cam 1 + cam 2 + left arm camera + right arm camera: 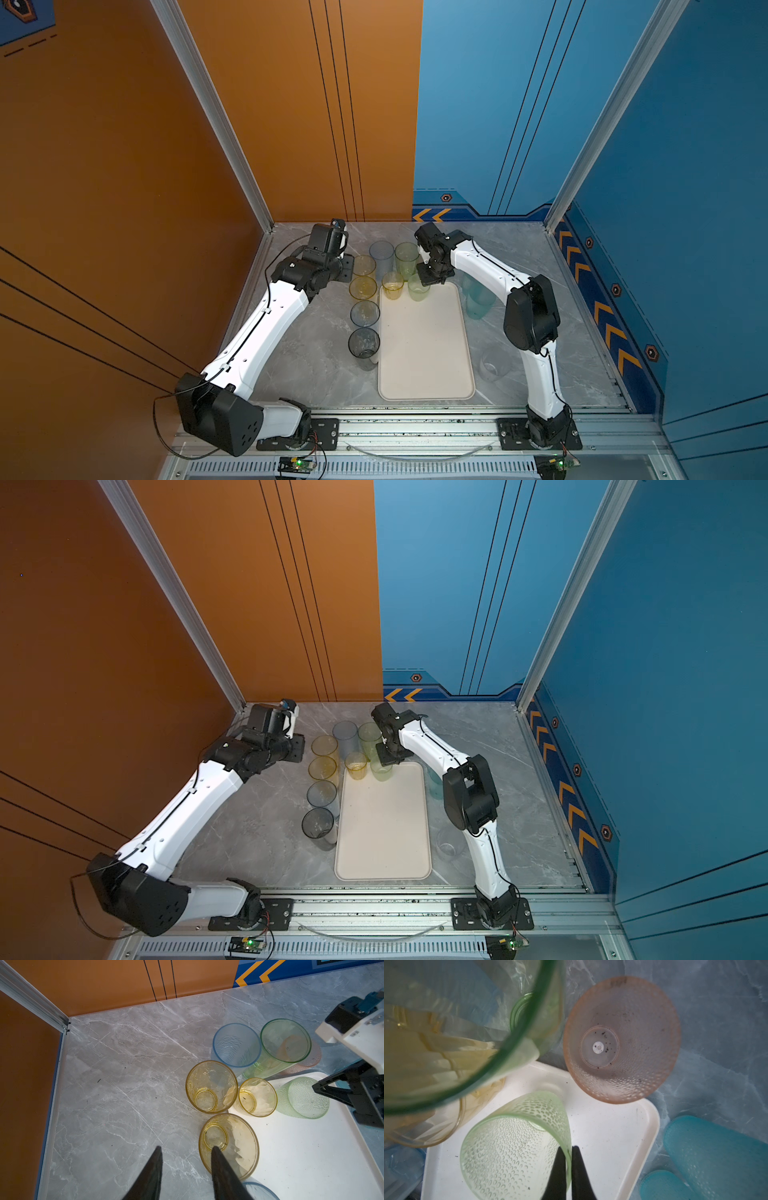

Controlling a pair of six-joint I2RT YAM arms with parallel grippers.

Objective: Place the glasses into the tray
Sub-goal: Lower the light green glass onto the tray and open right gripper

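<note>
Glasses [365, 313] mostly stood on counter [299, 361], outside tray [428, 357]. Right end effector [568, 1150] was clamped on rim of green dimpled glass [512, 1147], tilted over tray corner; set down or not, unclear. Small yellow glass [392, 286] just beside it, apparently in tray. Left end effector [187, 1147] was open and empty, jaws apart above rim of yellow glass [239, 1136]. About ten were left. No brand legible; dark marks on pink glass [623, 1043] rim unreadable.
</note>
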